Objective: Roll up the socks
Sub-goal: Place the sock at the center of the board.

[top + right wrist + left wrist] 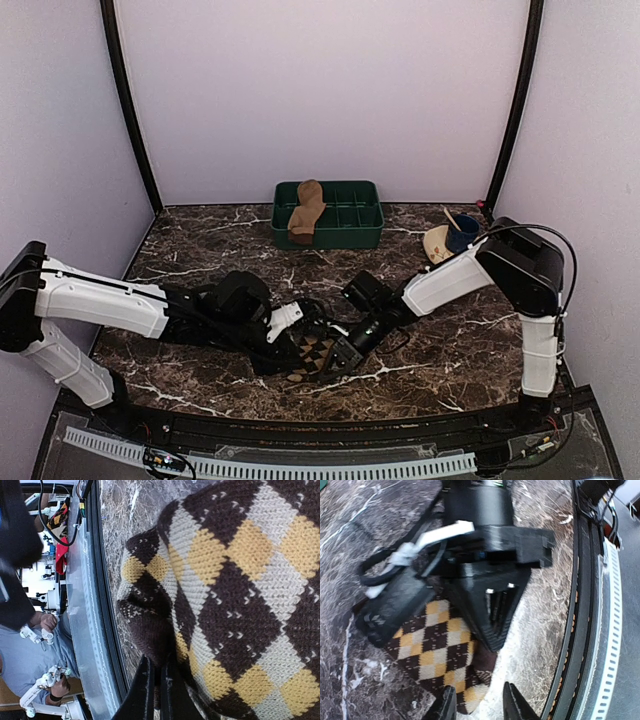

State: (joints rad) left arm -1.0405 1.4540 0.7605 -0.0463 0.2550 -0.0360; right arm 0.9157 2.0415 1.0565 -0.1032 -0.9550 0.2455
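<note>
**Clerk:** Top view. Holdings?

**Checker:** One argyle sock (313,352), lying on the marble table (200,240) near its front edge, between the two arms. One tan sock (307,210), draped over the green compartment tray (360,228) at the back, well apart from the first. The left arm (110,300) is stretched low across the table. The right arm (445,283) is bent at the elbow and reaches down and inward. Both wrists meet over the argyle sock.

**Clerk:** Left wrist view?

**Checker:** The left gripper (479,706) has its fingers partly apart, straddling the sock's narrow end without clamping it. The right gripper (492,639) is set down on the sock's dark brown hem, tip toward the left one.

**Clerk:** Right wrist view?

**Checker:** The fingers are closed together. They appear to pinch the dark brown hem, and the fabric humps up beside them.

**Clerk:** Step in hand?

**Checker:** Judged to be the start of the roll on the argyle sock. Handling note: the left should close squarely on its end and anchor it. The right can then turn its pinched fold over in tight, even turns. A slack pull would likely drag the whole sock across the marble.
</note>
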